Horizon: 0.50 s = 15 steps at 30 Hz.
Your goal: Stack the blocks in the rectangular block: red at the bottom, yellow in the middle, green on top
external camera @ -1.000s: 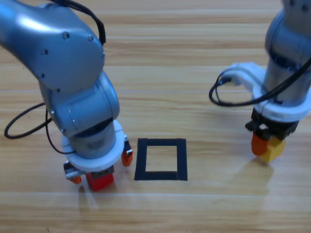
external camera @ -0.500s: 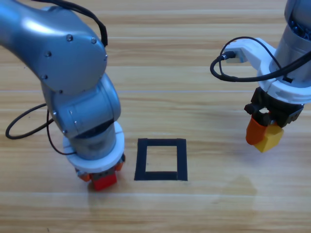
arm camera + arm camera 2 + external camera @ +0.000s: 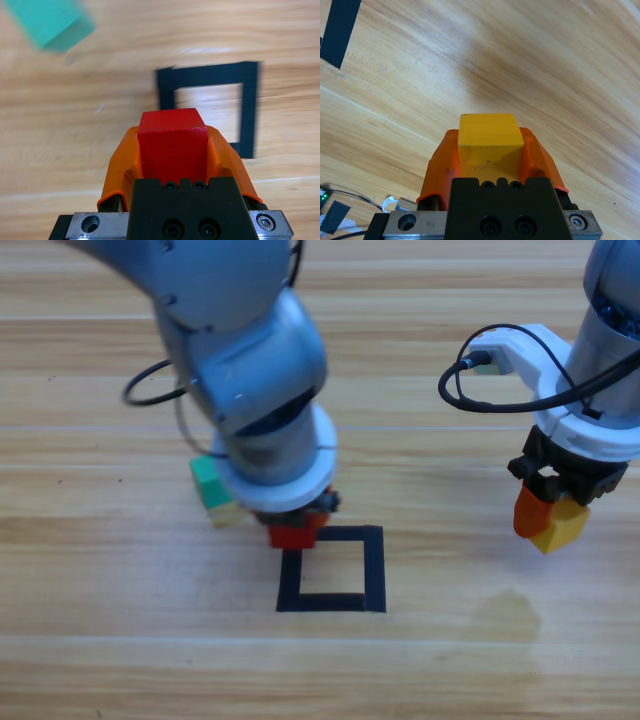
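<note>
Just above the tape square's (image 3: 375,570) top-left corner, the left gripper (image 3: 295,530) hugs the red cube (image 3: 172,137) — the right gripper (image 3: 548,520), well off, squeezes yellow (image 3: 489,137).

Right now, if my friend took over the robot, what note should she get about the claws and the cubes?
Left claw: shut on the red cube, held at the top left corner of the black tape square.
Right claw: shut on the yellow cube, held up to the right of the square.
Green cube: on the table, left of the left arm.
Done: red and yellow picked up.
Left: put red in the square, yellow on it, then green on top.
</note>
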### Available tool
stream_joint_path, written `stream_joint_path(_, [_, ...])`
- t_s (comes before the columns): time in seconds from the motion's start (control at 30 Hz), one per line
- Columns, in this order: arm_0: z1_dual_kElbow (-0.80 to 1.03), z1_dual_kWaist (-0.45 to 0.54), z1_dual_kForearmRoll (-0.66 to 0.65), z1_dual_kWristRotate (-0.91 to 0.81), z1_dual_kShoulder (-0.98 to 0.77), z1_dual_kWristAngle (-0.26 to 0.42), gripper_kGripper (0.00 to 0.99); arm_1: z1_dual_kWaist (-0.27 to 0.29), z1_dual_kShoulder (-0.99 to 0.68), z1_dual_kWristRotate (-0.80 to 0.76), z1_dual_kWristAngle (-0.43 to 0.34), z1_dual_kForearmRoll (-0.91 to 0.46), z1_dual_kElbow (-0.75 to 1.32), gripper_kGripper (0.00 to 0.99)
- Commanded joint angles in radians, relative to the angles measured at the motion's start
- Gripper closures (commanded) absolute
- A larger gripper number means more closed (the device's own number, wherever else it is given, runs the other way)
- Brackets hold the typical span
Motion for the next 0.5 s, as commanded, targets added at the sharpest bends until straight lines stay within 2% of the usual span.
stream_joint_path(0.03, [-0.061, -0.015, 0.01, 0.115, 0.113, -0.051, 0.91, -0.009, -0.039, 0.009, -0.031, -0.025, 0.034, 0.99])
stream_joint_path(0.17, [-0.07, -0.017, 0.01, 0.108, 0.13, -0.056, 0.91, -0.009, -0.041, 0.012, -0.04, -0.026, 0.035, 0.99])
stream_joint_path(0.5, [-0.066, -0.028, 0.016, -0.056, 0.136, -0.039, 0.909, -0.009, -0.052, 0.03, -0.06, -0.028, 0.041, 0.99])
